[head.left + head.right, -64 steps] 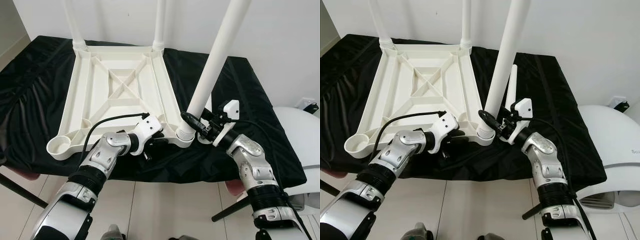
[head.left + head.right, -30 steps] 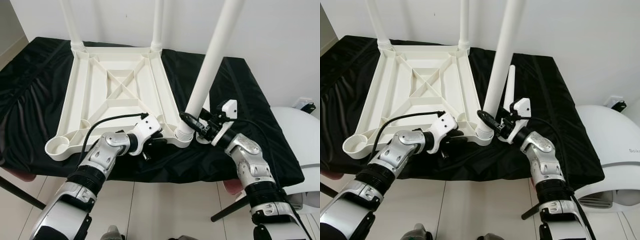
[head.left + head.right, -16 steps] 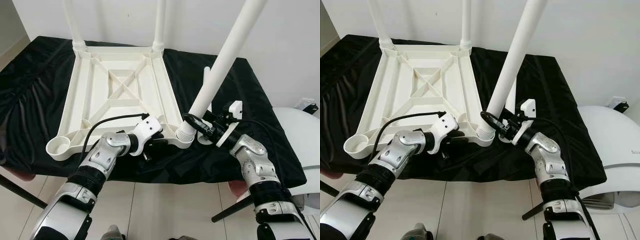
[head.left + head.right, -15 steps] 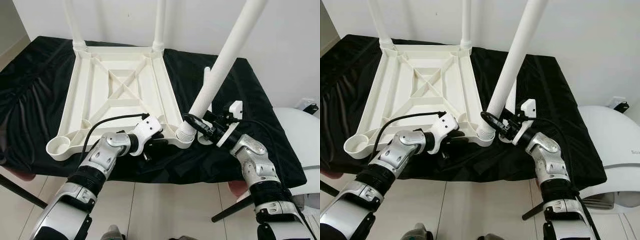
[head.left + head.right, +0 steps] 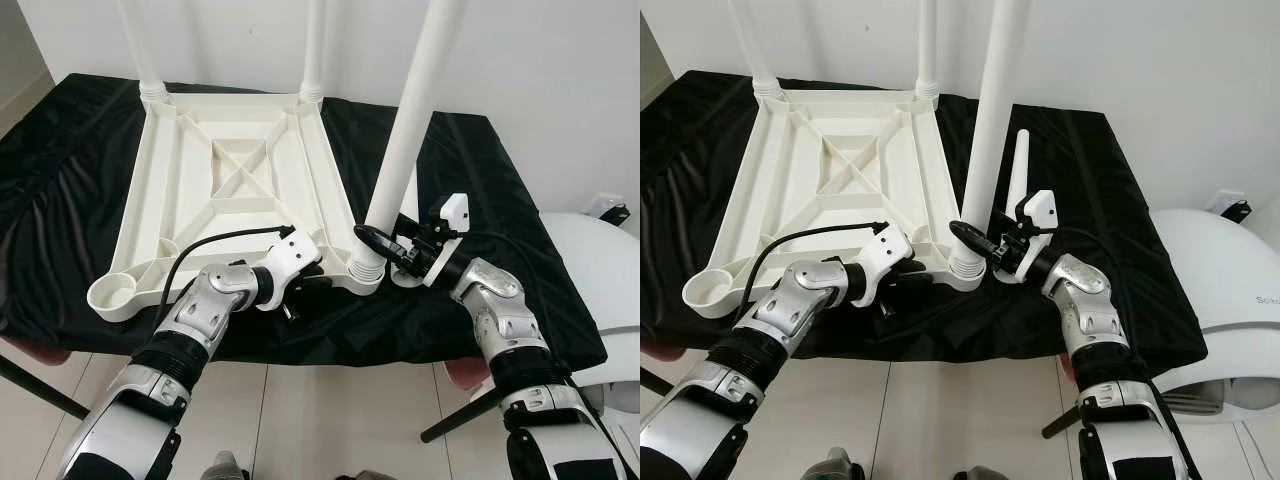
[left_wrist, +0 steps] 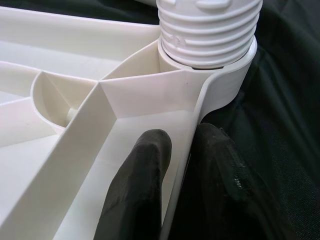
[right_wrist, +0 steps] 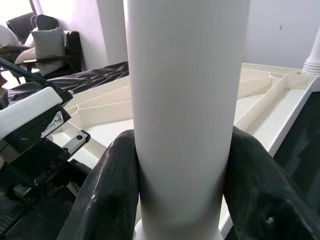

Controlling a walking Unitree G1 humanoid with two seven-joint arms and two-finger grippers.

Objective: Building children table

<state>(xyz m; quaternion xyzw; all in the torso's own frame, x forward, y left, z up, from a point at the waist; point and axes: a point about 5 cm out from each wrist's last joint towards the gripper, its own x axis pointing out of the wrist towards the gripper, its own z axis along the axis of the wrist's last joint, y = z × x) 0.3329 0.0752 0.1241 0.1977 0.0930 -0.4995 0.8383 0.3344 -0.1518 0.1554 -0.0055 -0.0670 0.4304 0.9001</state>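
The right gripper [image 7: 182,200] is clamped around the white table leg [image 5: 405,150], one black finger [image 7: 112,190] pressed to each side of the tube just above its threaded base, and the leg is seen standing close to upright in the near right corner socket [image 5: 366,272] of the tabletop. The left gripper [image 6: 177,165] is pinched on the near rim of the upturned white tabletop [image 5: 235,190], just left of that same socket: one finger [image 6: 140,185] is laid inside the rim wall, the other outside it against the cloth. The ribbed thread of the leg is shown seated in the socket collar in the left wrist view. The tabletop is laid underside up on a black cloth [image 5: 80,180] covering the work surface, its cross-braced ribs exposed. Two more legs [image 5: 314,50] are already fitted upright at the far corners, while the near left corner socket [image 5: 112,295] is seen open, with no leg in it. A fourth, loose leg [image 5: 1018,175] is lying on the cloth just right of the held one, beyond the right wrist. A white rounded object [image 5: 600,270] is glimpsed at the right edge, beside the table.
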